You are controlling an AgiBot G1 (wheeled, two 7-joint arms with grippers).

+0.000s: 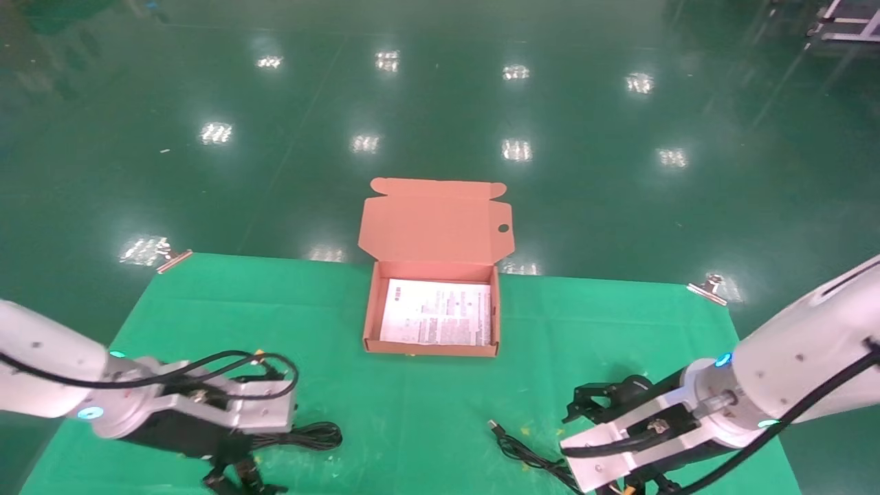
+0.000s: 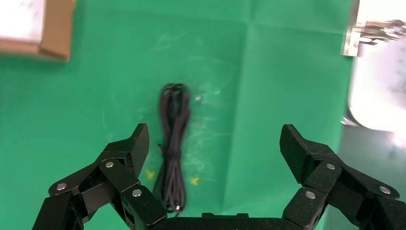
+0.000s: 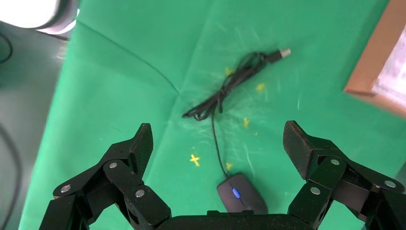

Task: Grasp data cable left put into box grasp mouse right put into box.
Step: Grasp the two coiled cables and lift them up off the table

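Observation:
The open cardboard box (image 1: 372, 313) stands at the table's far middle with its lid up and a white printed sheet inside. The data cable (image 1: 313, 435), a black coil bundle, lies at the front left. In the left wrist view the data cable (image 2: 173, 143) lies just inside one finger of my open left gripper (image 2: 215, 143), which hovers above it (image 1: 240, 481). The black mouse (image 3: 241, 192), its scroll wheel blue, lies below my open right gripper (image 3: 218, 143). Its cord (image 3: 230, 86) runs towards the box and ends in a USB plug (image 3: 284, 51). In the head view the right gripper (image 1: 591, 405) hides the mouse.
A green cloth (image 1: 412, 412) covers the table and is clipped at the far corners (image 1: 172, 260) (image 1: 708, 289). Small yellow marks (image 3: 194, 159) dot the cloth. A box corner shows in the left wrist view (image 2: 52, 33) and the right wrist view (image 3: 378, 72). Shiny green floor lies beyond.

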